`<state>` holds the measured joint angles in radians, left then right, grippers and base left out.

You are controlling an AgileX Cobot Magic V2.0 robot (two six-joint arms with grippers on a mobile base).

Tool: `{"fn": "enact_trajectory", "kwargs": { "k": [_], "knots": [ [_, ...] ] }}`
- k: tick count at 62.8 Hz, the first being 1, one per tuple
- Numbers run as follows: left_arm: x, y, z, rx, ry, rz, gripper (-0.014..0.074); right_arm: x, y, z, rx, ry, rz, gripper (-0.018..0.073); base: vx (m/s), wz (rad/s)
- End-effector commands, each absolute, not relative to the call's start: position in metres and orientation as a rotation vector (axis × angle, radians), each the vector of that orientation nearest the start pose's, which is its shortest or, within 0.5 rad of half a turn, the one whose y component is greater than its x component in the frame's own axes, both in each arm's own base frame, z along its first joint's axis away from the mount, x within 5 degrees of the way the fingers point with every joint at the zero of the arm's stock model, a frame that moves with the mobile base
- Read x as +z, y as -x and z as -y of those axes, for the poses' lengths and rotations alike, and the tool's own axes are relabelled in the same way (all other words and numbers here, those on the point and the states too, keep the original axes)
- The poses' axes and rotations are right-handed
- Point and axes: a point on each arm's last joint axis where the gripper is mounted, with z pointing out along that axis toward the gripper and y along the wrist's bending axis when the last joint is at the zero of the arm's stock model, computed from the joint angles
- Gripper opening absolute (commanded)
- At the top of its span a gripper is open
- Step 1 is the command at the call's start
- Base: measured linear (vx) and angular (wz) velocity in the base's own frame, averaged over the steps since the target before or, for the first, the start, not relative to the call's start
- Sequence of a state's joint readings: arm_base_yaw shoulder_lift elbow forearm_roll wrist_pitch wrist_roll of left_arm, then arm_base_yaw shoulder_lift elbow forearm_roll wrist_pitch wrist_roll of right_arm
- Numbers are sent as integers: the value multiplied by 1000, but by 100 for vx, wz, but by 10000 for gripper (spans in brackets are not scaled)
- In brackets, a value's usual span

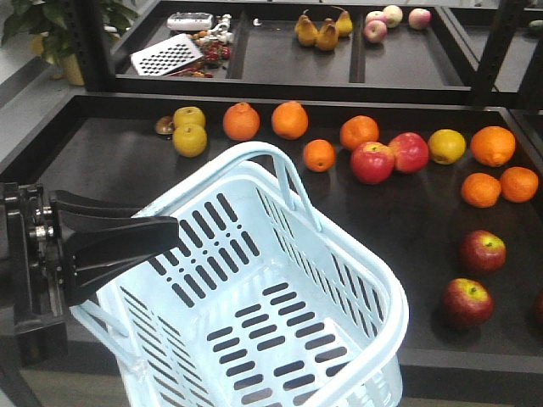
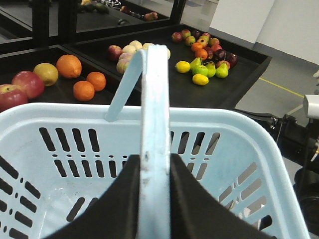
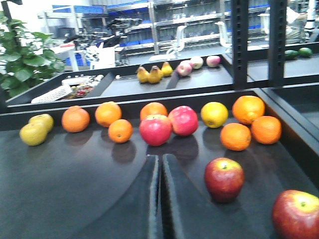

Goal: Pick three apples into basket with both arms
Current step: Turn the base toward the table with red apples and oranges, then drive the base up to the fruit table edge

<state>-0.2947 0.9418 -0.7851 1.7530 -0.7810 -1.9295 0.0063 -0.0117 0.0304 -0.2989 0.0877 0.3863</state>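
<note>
The pale blue basket (image 1: 199,185) hangs tilted over the front of the table. My left gripper (image 1: 165,231) is shut on its swing handle (image 2: 154,99); in the left wrist view the black fingers (image 2: 187,199) pinch the handle from both sides, above the empty basket (image 2: 75,112). Two dark red apples (image 1: 483,251) (image 1: 466,302) lie at the front right of the table; a red sliver at the right edge (image 1: 540,307) may be a third. My right gripper (image 3: 160,157) is shut and empty, low over the table, left of the nearer apple (image 3: 224,178); another apple (image 3: 298,214) lies at the lower right.
Two brighter red apples (image 1: 372,162) (image 1: 409,152), several oranges (image 1: 290,119) and yellow fruits (image 1: 190,140) lie along the back of the black tray table. A raised back shelf holds pears (image 1: 316,32), a grater (image 1: 166,54) and pale apples. Black posts (image 1: 501,42) stand at the shelf corners.
</note>
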Motion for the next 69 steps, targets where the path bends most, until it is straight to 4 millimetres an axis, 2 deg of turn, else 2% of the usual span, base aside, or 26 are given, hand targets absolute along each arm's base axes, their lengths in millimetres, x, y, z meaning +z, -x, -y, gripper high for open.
{"fn": "enact_trajectory", "kwargs": {
  "k": [1,35,69],
  "knots": [
    [371,-152,111,-909,-750,-1683,-6,199,-56,0,57,-58,-1512,-4,11,-23],
    [371,-152,111,-909,-750,-1683,-6,199,-56,0,57,-58,-1512,-4,11,-15],
    [371,-152,111,-909,-750,-1683,-6,199,-56,0,57,-58,-1512,-4,10,4]
  ]
}}
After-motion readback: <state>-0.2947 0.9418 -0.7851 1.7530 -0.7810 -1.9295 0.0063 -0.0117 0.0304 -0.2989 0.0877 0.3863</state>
